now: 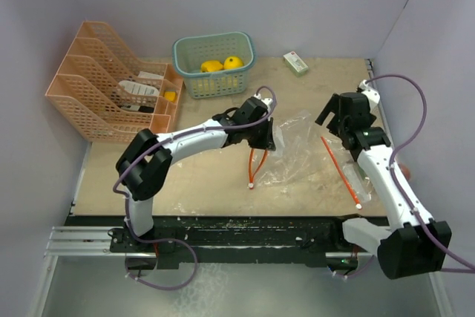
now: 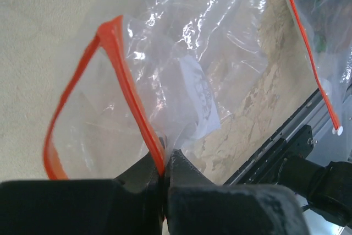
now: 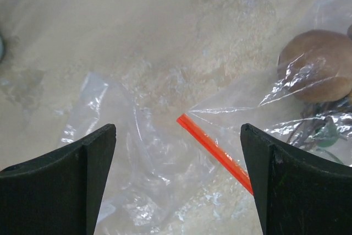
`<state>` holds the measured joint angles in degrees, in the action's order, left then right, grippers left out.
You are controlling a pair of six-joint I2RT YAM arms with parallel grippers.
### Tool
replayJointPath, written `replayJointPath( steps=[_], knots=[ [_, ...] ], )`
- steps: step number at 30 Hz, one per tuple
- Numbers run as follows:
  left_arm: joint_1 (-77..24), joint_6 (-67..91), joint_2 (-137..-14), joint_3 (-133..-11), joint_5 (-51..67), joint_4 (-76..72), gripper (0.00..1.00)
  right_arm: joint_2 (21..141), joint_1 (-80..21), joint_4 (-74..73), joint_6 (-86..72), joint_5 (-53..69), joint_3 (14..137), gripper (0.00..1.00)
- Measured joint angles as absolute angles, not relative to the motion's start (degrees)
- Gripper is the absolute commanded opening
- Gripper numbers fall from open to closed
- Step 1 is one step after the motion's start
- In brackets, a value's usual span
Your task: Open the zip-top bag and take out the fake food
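A clear zip-top bag (image 1: 297,150) with an orange zip strip (image 2: 129,89) lies crumpled mid-table; its mouth gapes open and it looks empty. My left gripper (image 1: 261,139) is shut on that strip (image 2: 166,158), one corner lifted. A second clear bag with an orange zip (image 1: 341,172) lies on the right. My right gripper (image 1: 335,120) hovers open above its zip end (image 3: 214,149), touching nothing. A brown ball (image 3: 316,72) with a dark stem shows inside this bag. Yellow fake fruits (image 1: 214,66) lie in the teal basket (image 1: 245,44).
A pink file organizer (image 1: 89,87) stands at the back left with a small yellow piece (image 1: 171,96) and a white item in it. A white-green box (image 1: 295,62) lies at the back right. Walls close in on both sides; the arms' black rail (image 1: 237,231) runs along the near edge.
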<state>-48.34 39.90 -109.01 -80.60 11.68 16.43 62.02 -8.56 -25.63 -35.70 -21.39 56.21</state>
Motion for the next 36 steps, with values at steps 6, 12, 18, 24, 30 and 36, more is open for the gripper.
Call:
replayJointPath(
  steps=[6,12,18,24,30,36],
  knots=[
    [-44.4,41.3,-105.8,-76.2,12.0,13.9,0.0,67.5,-8.6,-27.0,-34.7,-17.4,55.4,0.95],
    [-33.2,42.4,-96.0,-67.9,9.1,16.9,0.29,71.9,-8.6,-26.9,-32.3,-14.0,55.2,0.89],
    [-29.5,42.3,-89.9,-67.7,4.7,20.3,0.64,76.8,-8.6,-27.2,-31.7,-13.8,54.9,0.89],
    [-30.0,42.6,-89.6,-67.7,4.2,22.0,0.64,79.4,-8.6,-28.5,-32.3,-17.2,54.7,0.75],
    [-30.0,42.9,-88.6,-67.7,3.4,22.6,0.65,80.9,-8.6,-29.7,-33.5,-19.5,53.1,0.31],
    [-31.8,40.9,-86.2,-68.2,0.9,24.6,0.66,79.8,-8.6,-29.9,-34.5,-20.0,52.9,0.07]
  ],
)
